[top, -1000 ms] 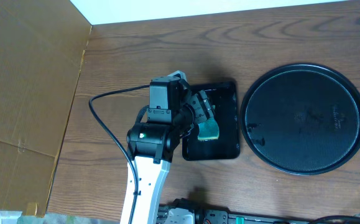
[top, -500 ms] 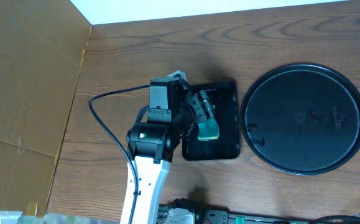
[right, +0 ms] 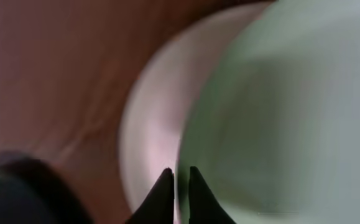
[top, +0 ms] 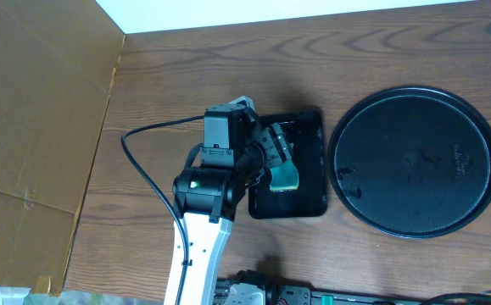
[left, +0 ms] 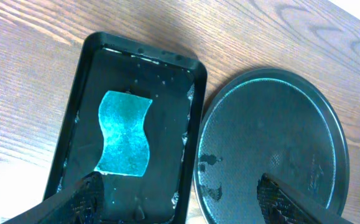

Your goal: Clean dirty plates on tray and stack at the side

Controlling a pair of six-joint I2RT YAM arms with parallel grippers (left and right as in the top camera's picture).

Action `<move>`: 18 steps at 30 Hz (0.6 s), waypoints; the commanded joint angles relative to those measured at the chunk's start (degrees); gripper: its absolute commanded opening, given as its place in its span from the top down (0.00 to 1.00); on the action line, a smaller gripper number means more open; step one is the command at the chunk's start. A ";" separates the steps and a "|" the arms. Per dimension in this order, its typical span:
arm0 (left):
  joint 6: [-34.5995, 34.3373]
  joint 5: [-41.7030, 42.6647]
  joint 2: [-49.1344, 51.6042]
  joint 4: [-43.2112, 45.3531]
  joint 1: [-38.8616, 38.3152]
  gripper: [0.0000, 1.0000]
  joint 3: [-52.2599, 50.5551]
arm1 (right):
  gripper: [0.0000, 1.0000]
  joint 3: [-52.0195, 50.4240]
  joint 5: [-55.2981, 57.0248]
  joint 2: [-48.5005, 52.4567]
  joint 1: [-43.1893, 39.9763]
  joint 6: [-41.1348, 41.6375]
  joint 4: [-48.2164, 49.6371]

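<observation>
The right pincer (right: 180, 183) is gripping the rim of a pale mint plate (right: 279, 112). Its two dark tips are sitting nearly together, with the plate's edge running into the thin slit between them. The picture is coming out blurred, but the mint plate is lying over a white plate (right: 152, 118), whose rim is showing beside it. The brown wooden desk (right: 49, 74) is showing beyond them.

The left pincer (left: 180, 186) is hanging wide open, holding nothing, above one end of a small rectangular black tray (left: 167, 106). A green sponge (left: 125, 142) is lying flat in that wet tray. Just beside it, rims almost touching, the large round black tray (left: 273, 137) is sitting on the desk, its glossy floor carrying scattered droplets (left: 206, 163). In the overhead view a cardboard sheet (top: 33, 110) is lying on the side of the desk away from the round tray.
</observation>
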 commanded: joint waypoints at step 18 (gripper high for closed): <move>0.09 -0.11 0.07 -0.11 0.24 0.20 1.27 | 0.66 0.22 -15.76 -7.34 6.25 -4.57 -4.72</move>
